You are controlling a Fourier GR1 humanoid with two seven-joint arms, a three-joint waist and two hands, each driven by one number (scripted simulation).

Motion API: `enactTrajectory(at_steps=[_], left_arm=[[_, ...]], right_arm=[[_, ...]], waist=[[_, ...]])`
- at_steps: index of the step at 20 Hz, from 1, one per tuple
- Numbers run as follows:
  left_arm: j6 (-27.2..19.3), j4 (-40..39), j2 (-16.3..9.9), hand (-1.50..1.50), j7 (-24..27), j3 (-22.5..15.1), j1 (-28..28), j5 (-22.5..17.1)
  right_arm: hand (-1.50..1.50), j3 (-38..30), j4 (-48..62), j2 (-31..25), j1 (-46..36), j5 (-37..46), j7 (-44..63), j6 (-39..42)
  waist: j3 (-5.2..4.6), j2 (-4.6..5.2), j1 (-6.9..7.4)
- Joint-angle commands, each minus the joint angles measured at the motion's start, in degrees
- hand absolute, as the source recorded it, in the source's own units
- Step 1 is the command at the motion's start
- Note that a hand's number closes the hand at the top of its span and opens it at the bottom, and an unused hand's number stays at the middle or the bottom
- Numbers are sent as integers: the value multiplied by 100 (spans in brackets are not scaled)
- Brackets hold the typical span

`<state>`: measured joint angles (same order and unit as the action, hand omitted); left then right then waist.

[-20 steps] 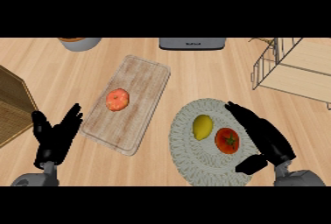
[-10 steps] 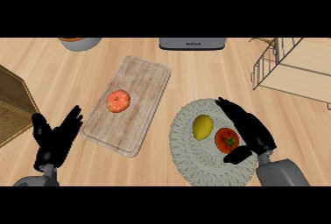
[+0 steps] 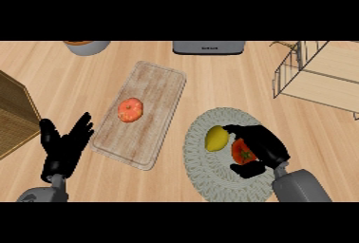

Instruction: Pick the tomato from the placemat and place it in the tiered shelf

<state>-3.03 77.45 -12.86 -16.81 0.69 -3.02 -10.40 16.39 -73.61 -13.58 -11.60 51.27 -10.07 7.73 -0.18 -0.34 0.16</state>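
Note:
A red tomato (image 3: pixel 241 153) lies on the round grey woven placemat (image 3: pixel 210 176) at the lower right, next to a yellow lemon (image 3: pixel 216 138). My right hand (image 3: pixel 268 148) sits over the tomato's right side; its fingers curl across the top and the thumb comes in from below, hiding part of the tomato. The wire-and-wood tiered shelf (image 3: pixel 324 71) stands at the upper right, well apart from the hand. Resting at the lower left, my left hand (image 3: pixel 63 151) is open with fingers up and holds nothing.
A wooden cutting board (image 3: pixel 155 90) lies in the middle with an orange-red tomato-like fruit (image 3: pixel 129 109) on it. A grey appliance (image 3: pixel 209 47) and a bowl (image 3: pixel 88 46) stand along the far edge. A dark woven surface (image 3: pixel 13 118) fills the left edge.
My right hand has moved left from beside the tomato onto it, and its fingers have curled round it. The left hand has stayed in place.

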Motion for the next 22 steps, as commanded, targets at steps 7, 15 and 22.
enactTrajectory(at_steps=[7,15,22], left_arm=[[288,-3,-9,0,192,167,320,-54],[130,-67,77,0,295,184,295,90],[304,-157,-59,0,103,274,110,-25]], right_arm=[[150,-451,106,329,25,-260,447,289],[150,-1579,-1021,268,116,-788,2626,837],[150,-1740,-3359,473,-199,-823,3687,751]], waist=[[16,31,18],[13,11,-53],[7,-23,-131]])
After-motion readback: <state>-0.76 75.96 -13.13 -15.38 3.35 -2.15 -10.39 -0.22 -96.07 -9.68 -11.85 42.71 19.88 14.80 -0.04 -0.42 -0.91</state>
